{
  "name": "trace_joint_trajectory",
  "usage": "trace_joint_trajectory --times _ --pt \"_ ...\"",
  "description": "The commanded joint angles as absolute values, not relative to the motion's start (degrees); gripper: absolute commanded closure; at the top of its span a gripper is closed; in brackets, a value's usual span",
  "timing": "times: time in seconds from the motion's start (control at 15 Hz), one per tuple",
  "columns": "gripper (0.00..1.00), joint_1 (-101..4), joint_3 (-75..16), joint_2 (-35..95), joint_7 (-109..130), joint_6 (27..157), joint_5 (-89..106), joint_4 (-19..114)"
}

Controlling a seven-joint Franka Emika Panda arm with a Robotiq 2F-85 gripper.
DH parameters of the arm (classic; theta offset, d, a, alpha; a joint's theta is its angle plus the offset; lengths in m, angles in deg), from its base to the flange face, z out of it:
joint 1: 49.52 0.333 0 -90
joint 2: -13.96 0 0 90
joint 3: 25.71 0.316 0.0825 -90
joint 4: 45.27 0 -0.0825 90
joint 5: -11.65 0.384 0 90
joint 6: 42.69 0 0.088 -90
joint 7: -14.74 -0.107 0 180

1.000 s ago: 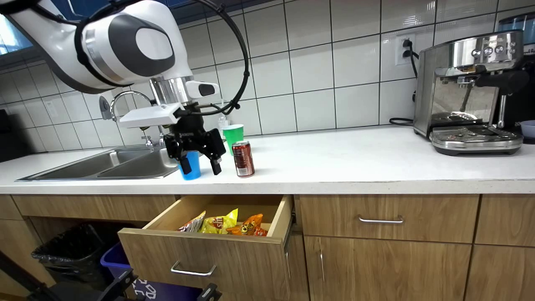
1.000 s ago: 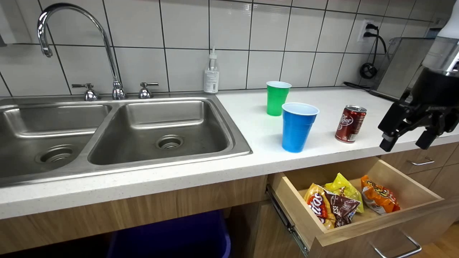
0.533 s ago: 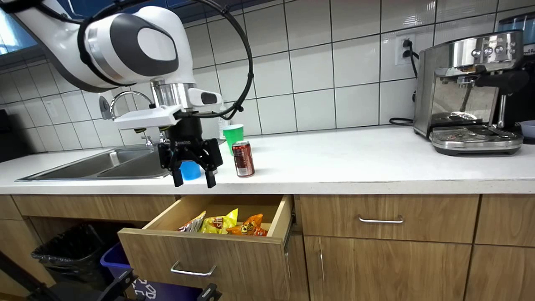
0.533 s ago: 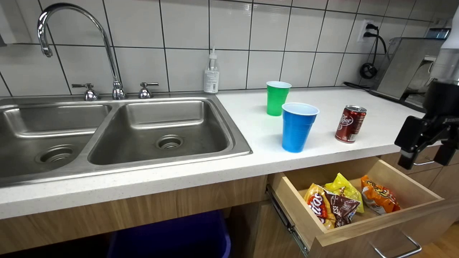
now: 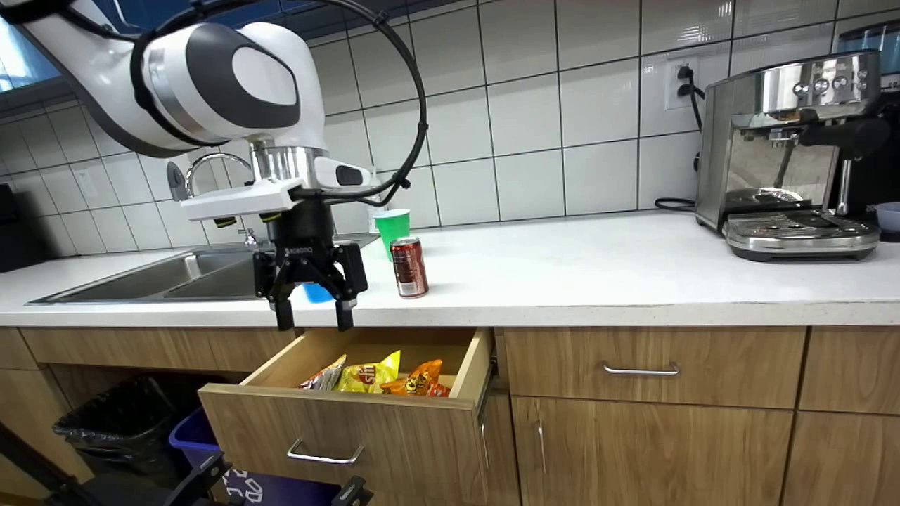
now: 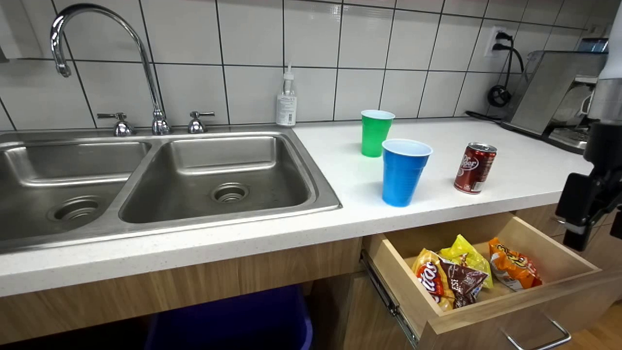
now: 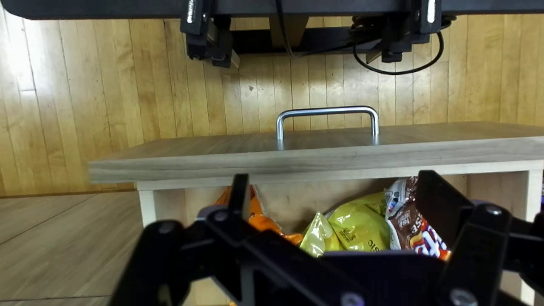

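My gripper (image 5: 314,323) hangs fingers down above the pulled-out drawer (image 5: 337,429), open with nothing between its fingertips. In an exterior view the gripper (image 6: 597,236) is partly cut off at the right edge. Inside the drawer lie a yellow bag (image 6: 469,255), an orange bag (image 6: 514,266), a brown bag (image 6: 464,282) and a golden bag with red print (image 6: 431,279). From the wrist view, the yellow bag (image 7: 361,225) shows between the fingers; the brown bag (image 7: 403,216) is partly behind one finger, the orange bag (image 7: 261,216) behind the opposite one. No bag appears touched.
On the counter stand a blue cup (image 6: 404,175), a green cup (image 6: 375,133) and a red soda can (image 6: 475,167). A sink (image 6: 218,175) with faucet and a coffee machine (image 5: 794,154) flank them. The drawer handle (image 7: 327,111) juts forward; bins (image 5: 133,422) stand below.
My gripper has come down and forward, away from the counter, shifting toward the right edge in an exterior view. Its jaws have stayed open. Drawer, bags, cups and can have not moved.
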State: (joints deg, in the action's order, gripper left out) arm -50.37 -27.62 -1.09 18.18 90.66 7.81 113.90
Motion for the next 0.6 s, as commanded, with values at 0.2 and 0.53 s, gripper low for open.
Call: trace_joint_trajectory --times 0.2,0.53 --pt "0.00 -50.6 -26.1 -0.1 17.5 88.4 3.4 113.9" --pt "0.00 -50.5 -26.8 0.4 18.2 89.4 4.6 113.9"
